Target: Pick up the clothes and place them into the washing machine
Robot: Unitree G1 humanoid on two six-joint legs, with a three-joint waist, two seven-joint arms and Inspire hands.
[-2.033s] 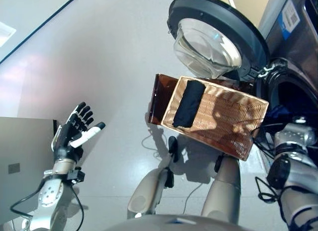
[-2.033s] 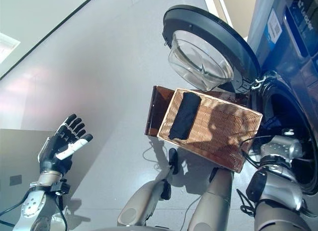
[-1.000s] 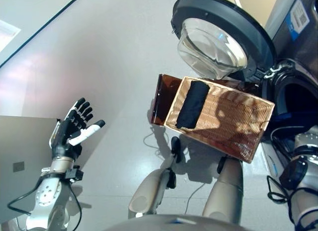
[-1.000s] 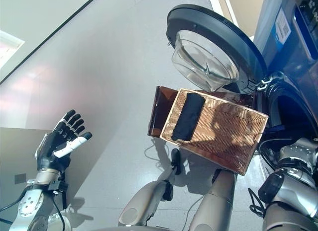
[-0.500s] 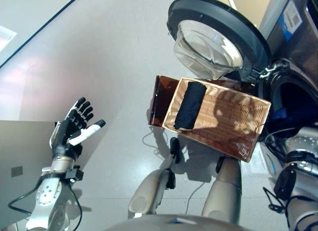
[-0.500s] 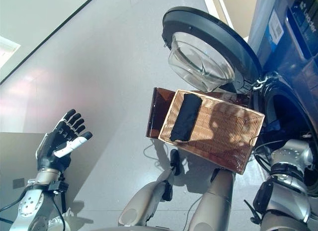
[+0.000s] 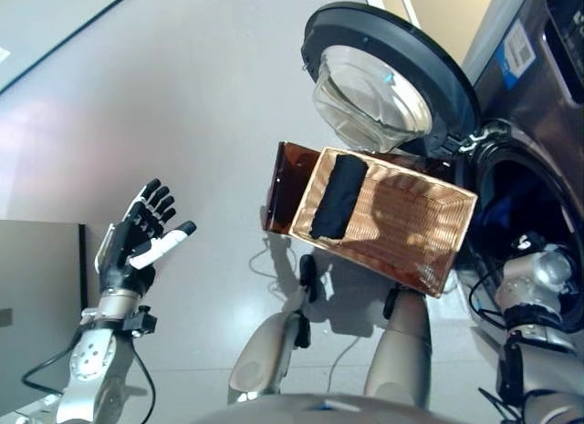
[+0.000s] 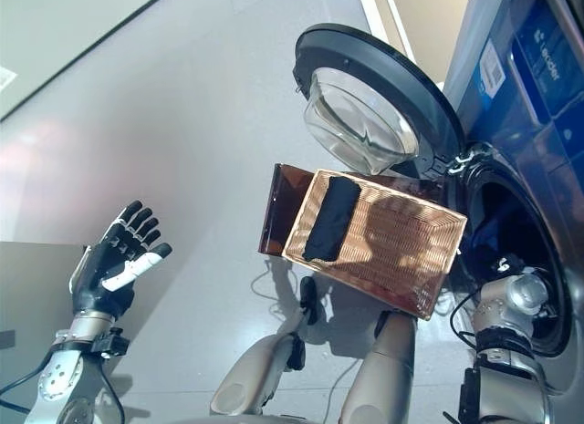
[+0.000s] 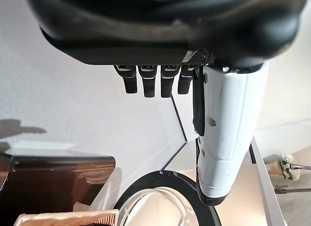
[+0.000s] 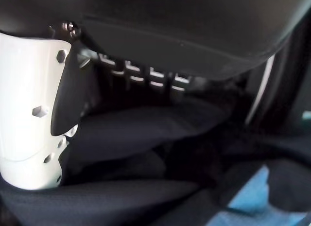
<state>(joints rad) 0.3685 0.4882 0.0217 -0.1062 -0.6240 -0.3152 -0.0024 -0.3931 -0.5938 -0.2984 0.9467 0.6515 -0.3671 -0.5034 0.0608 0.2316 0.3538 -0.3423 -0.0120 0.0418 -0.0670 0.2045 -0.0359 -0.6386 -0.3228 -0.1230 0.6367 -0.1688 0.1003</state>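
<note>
A folded black cloth (image 7: 333,198) lies crosswise in the wicker basket's (image 7: 429,214) left end. The grey front-loading washing machine (image 8: 529,150) stands open, dark clothes (image 10: 146,133) inside its drum.

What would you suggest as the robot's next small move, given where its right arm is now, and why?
Probably draw the right hand back out of the washing machine: the right wrist view shows it over dark clothes inside the drum, while a black garment lies in the wicker basket. The hand has opened. The left hand is open, idle.
</note>
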